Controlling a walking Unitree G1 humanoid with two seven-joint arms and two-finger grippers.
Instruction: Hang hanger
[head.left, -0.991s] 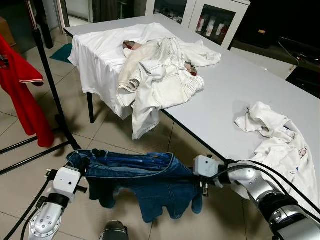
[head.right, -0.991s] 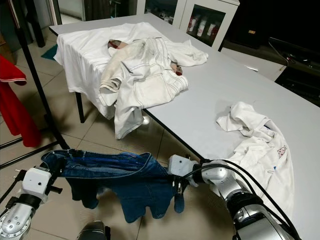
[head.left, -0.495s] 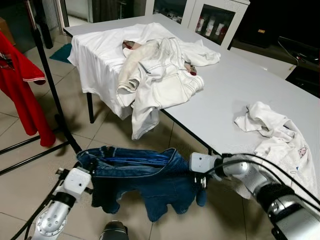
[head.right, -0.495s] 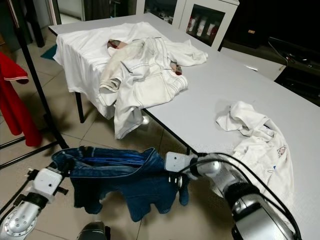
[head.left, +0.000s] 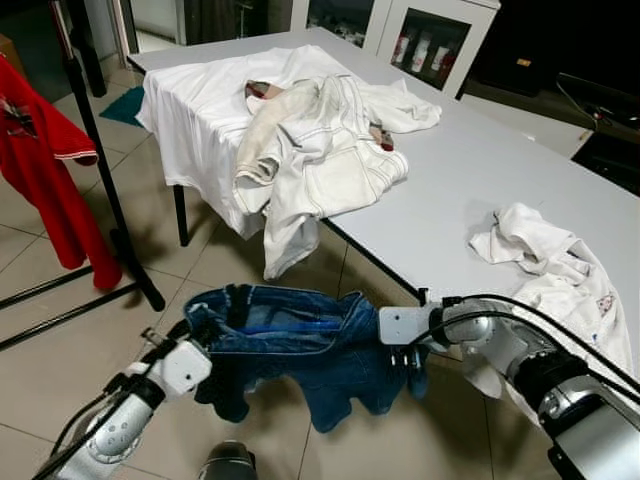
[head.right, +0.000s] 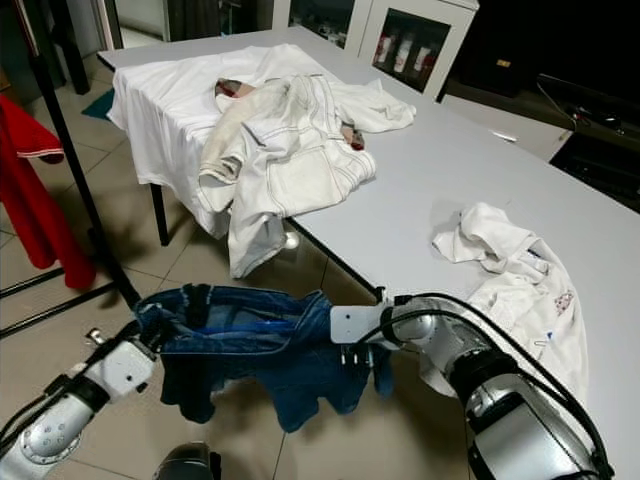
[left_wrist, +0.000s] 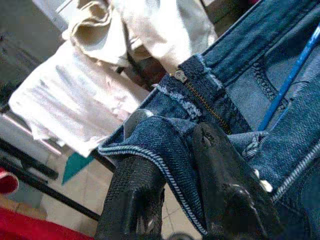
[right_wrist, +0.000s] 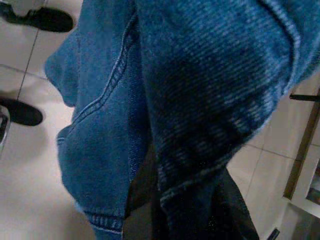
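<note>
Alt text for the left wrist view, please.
Two black fingers pinch the waistband of blue jeans near the brass zipper. Behind them white clothes hang over a table edge, above tiled floor, with a bit of red garment at one corner.

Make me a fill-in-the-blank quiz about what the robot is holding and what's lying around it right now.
1. Both grippers hold the blue denim jeans stretched between them above the tiled ____.
2. The left gripper has its black fingers shut on the jeans' ____, near the zipper.
3. The heap of white clothes lies on the grey ____, partly draped over its edge.
4. The garment hanging at the left on the black rack is ____ in colour.

Missing words: floor; waistband; table; red
</note>
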